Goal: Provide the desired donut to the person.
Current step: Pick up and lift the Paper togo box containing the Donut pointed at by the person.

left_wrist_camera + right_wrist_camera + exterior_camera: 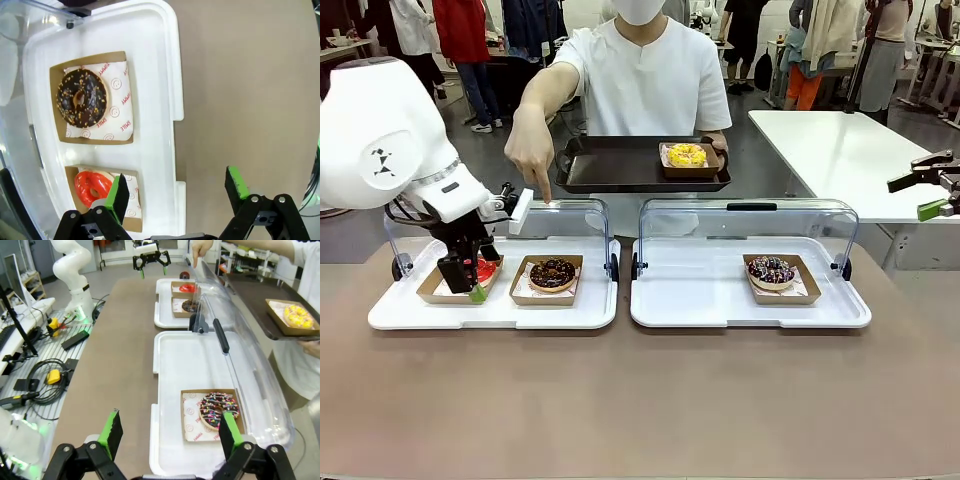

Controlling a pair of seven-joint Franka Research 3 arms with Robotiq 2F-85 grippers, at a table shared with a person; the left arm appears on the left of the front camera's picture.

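Over the left white tray (495,312) on the counter (640,400), the left end effector (177,189) hangs wide and empty by a red donut (92,187), next to a chocolate donut (553,272). The person (650,85) points one hand (530,150) down at this tray. The right end effector (170,432) is wide and empty too.

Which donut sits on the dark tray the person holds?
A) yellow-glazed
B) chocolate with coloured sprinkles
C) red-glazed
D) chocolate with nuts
A: the yellow-glazed donut lies in a paper box on the dark tray that the person holds.
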